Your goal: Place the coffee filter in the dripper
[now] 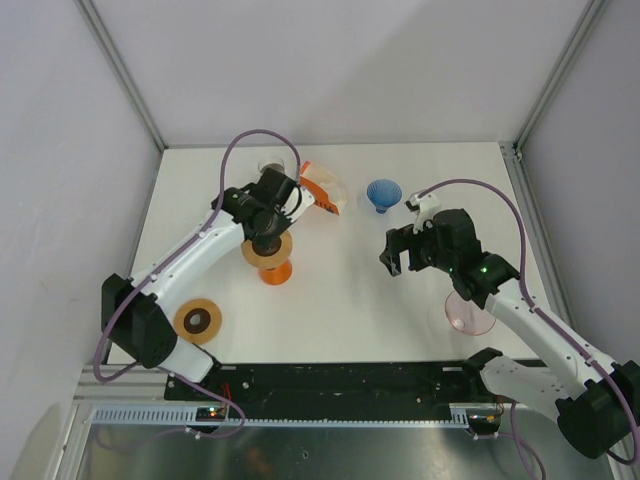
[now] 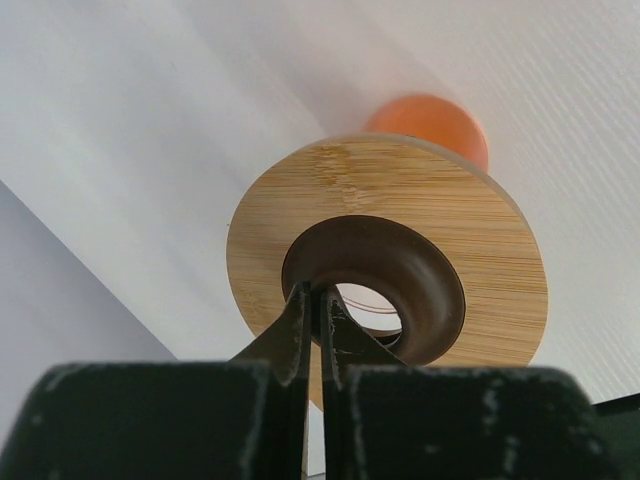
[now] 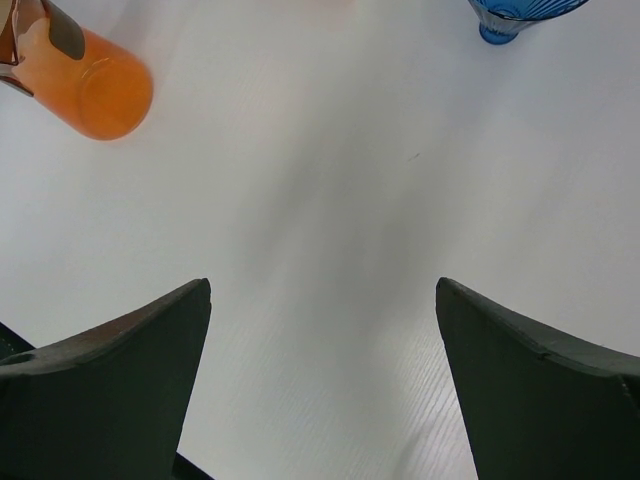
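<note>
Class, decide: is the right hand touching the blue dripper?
Apart. The top view shows bare table between the right hand and the blue dripper.

Ring (image 2: 480,240) over dripper (image 1: 276,273), second ring (image 1: 184,322) nearer left

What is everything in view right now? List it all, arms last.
Orange dripper: one, orange, centre-left of the table.
Wooden ring: one, bamboo with brown collar, above the orange dripper.
Spare wooden ring: one, bamboo with dark centre, near left.
Blue dripper: one, blue, far centre-right.
Pink dripper: one, translucent pink, near right, beside the right arm.
Clear piece with orange trim: one, far centre, by the left wrist.
Pale round item: one, whitish, behind the left wrist; too hidden to identify.
Table: one, white.
Left gripper: one, black, shut, its tips at the wooden ring's collar.
Right gripper: one, black, open and empty above bare table.
</note>
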